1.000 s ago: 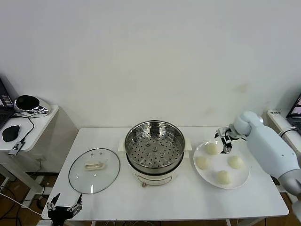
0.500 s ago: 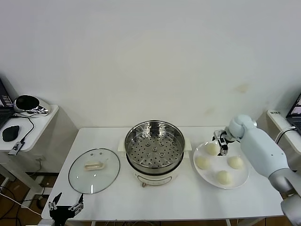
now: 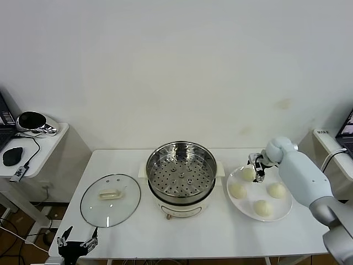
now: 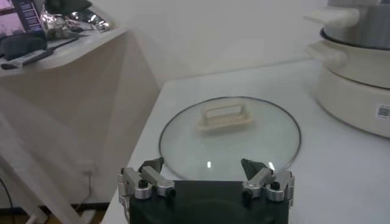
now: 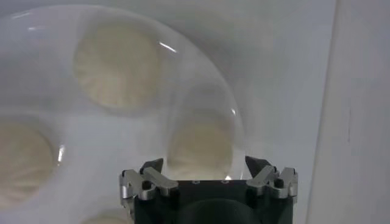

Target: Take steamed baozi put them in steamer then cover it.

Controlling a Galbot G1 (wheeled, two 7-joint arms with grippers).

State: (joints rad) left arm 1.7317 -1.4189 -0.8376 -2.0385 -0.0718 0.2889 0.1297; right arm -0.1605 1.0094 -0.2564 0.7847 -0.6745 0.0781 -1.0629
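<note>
Right claw (image 3: 256,169) dropped lower, straddling rear baozi (image 3: 248,173), fingers apart; left claw (image 3: 76,239) spread, parked.

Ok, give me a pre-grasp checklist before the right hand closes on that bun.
1. Right hand straddling the rear-left baozi: ok, bun sits between its fingers in the right wrist view.
2. Fingers clear of the neighbouring buns: ok.
3. All four buns on the white plate: ok.
4. Steamer uncovered, tray bare: ok.
5. Cover lying flat on the table, off the drop path: ok.
6. Left hand open, parked at the table's front edge by the cover: ok.
</note>
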